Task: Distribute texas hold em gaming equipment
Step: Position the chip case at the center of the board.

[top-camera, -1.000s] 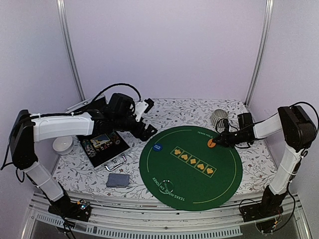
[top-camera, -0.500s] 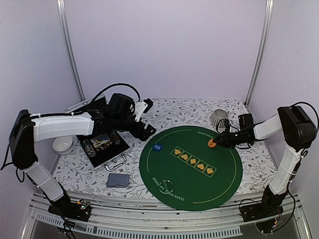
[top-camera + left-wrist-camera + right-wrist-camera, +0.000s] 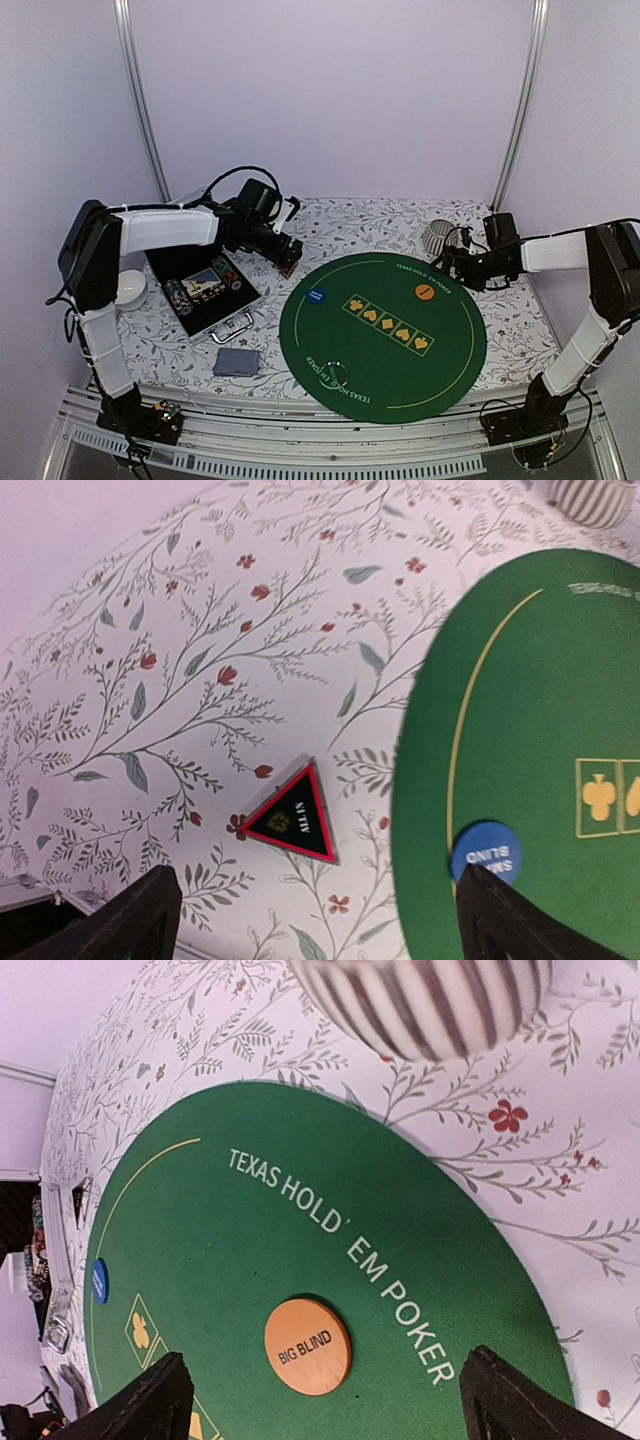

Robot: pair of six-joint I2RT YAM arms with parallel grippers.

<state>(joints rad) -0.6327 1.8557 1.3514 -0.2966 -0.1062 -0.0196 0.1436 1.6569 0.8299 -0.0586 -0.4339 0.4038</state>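
The round green poker mat point(image 3: 400, 370) lies mid-table. On it rest a blue SMALL BLIND disc point(image 3: 317, 296) point(image 3: 485, 853) and an orange BIG BLIND disc point(image 3: 425, 291) point(image 3: 308, 1346). My right gripper point(image 3: 452, 266) point(image 3: 325, 1405) is open just right of the orange disc, and nothing is between its fingers. Left of the mat, my left gripper point(image 3: 287, 257) point(image 3: 320, 925) hovers open above a small black red-edged triangle point(image 3: 292, 816) lying on the floral cloth. A grey-blue card deck point(image 3: 237, 362) lies near the front left. Striped chips point(image 3: 186, 293) sit in the case.
An open aluminium case point(image 3: 232, 320) sits at the left, with a white round object point(image 3: 127, 290) beside it. A ribbed grey cup point(image 3: 438, 236) point(image 3: 430, 1000) stands at the back right, close to my right wrist. Metal frame posts rise at the back corners.
My right gripper has opened, left the orange disc on the mat and drawn back to the right. My left arm has swung back and left, its gripper still open.
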